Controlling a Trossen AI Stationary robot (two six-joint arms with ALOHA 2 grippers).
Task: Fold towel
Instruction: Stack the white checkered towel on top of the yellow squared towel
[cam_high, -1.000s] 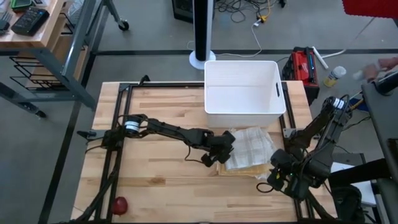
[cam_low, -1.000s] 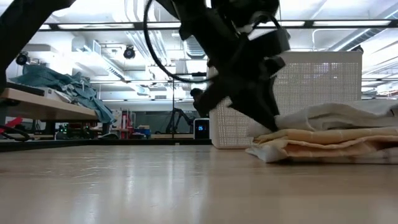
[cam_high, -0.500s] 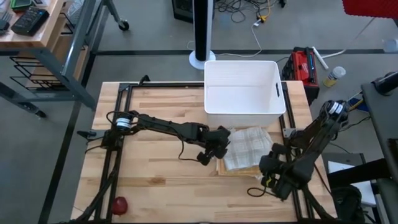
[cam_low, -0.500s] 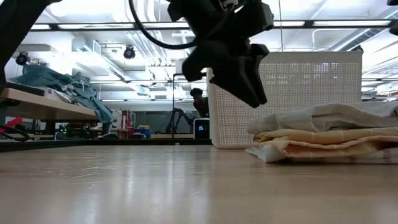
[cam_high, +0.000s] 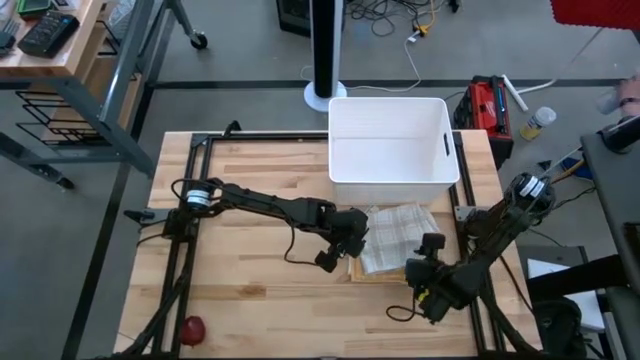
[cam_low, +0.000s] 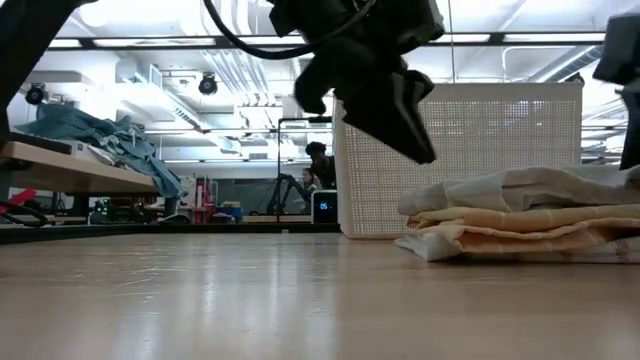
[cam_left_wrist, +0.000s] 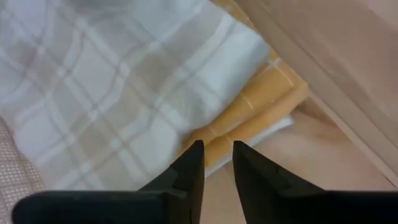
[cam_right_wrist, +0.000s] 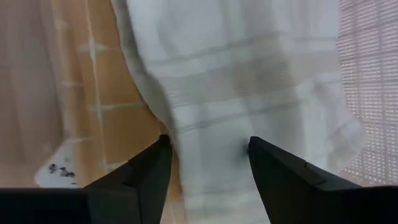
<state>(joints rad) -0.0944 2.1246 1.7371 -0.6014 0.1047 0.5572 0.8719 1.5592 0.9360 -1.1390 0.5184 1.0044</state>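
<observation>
Folded plaid towel (cam_high: 398, 238) on table (cam_high: 250, 290), just near white basket (cam_high: 390, 150). Left end effector (cam_left_wrist: 216, 163) narrowly parted, empty, above towel's left edge. Right end effector (cam_right_wrist: 208, 152) spread, empty, over top layer. Risk: fingers snag loose layer, undo fold.

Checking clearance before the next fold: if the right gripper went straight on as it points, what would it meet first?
Probably the white plaid towel, which fills the line past the open right gripper; how far off is unclear.

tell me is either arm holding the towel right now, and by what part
Nothing is held. The left gripper hangs above the folded towel's edge, jaws empty; the right gripper is open over it.
</observation>
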